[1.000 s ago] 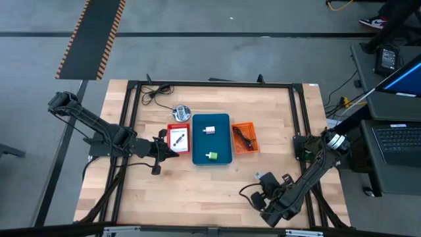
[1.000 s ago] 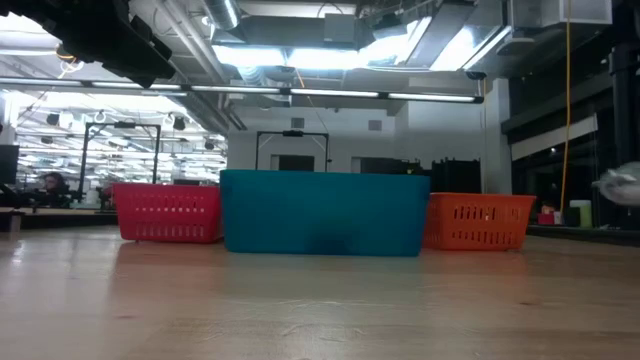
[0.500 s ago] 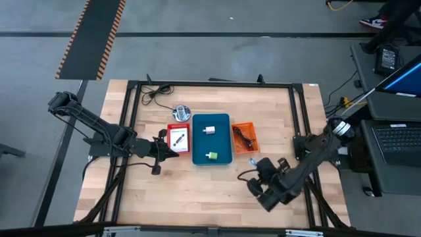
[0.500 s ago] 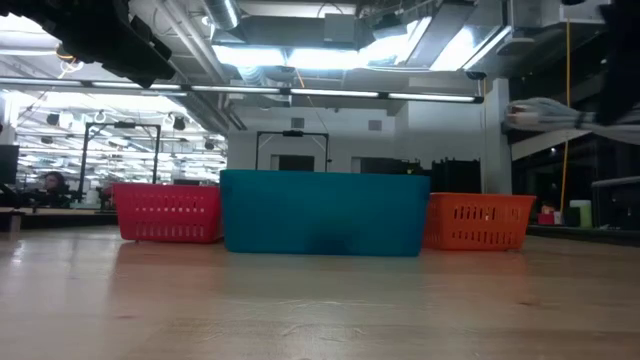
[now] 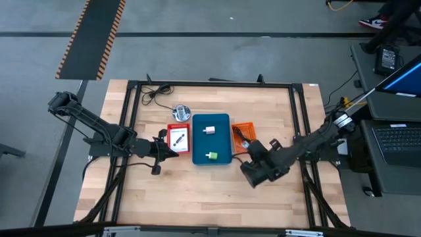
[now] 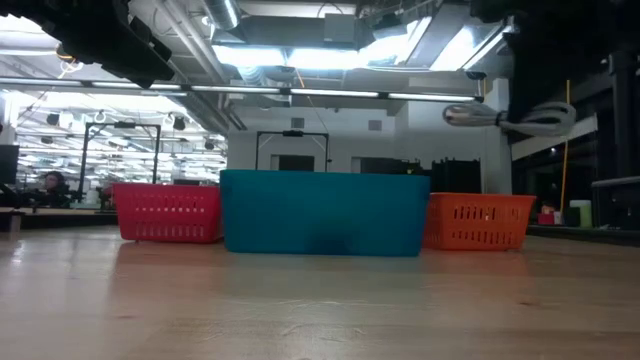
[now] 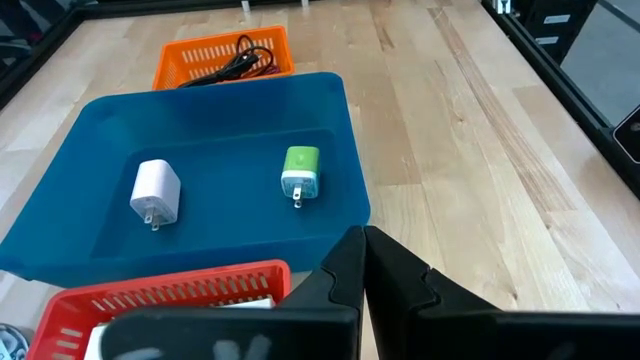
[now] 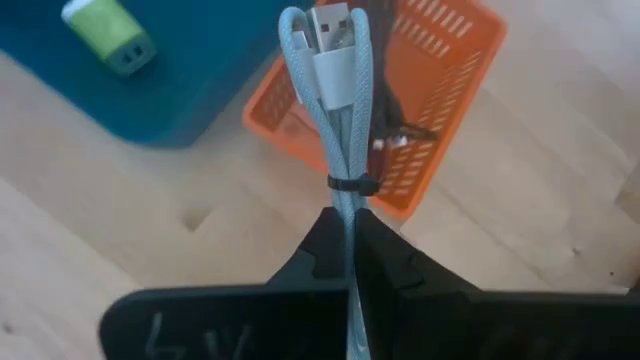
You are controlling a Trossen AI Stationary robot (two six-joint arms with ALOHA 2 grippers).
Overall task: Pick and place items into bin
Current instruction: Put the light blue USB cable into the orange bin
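Observation:
My right gripper (image 8: pixel 350 228) is shut on a pale blue-white coiled cable (image 8: pixel 338 110) and hovers by the near edge of the orange bin (image 5: pixel 245 137). A black cable and a reddish one (image 8: pixel 392 120) lie in that bin. The blue bin (image 7: pixel 215 160) holds a white plug block (image 7: pixel 155 192) and a green one (image 7: pixel 300 172). White cards (image 5: pixel 177 138) lie in the red bin (image 5: pixel 178 139). My left gripper (image 7: pixel 362 252) is shut and empty, waiting at the red bin's near left corner (image 5: pixel 172 151). My right gripper pinches the cable bundle between its two fingers just below the black tie (image 8: pixel 347 184), at the end away from the plug. The bundle runs along the fingers and sticks out past their ends, plug end (image 8: pixel 335 22) foremost. In the low view the cable (image 6: pixel 505 117) is lifted clear of the table.
A shiny silver round object (image 5: pixel 181 112) stands beyond the red bin, and a loose black cable (image 5: pixel 154 93) lies toward the far left corner. The three bins sit side by side mid-table. Bare wood (image 5: pixel 197 191) spreads along the near side.
My right gripper has carried the pale cable from the table's near right corner toward the far edge and left, up to the orange bin's near side. The cable has stayed clear of the table throughout. My left arm has kept still.

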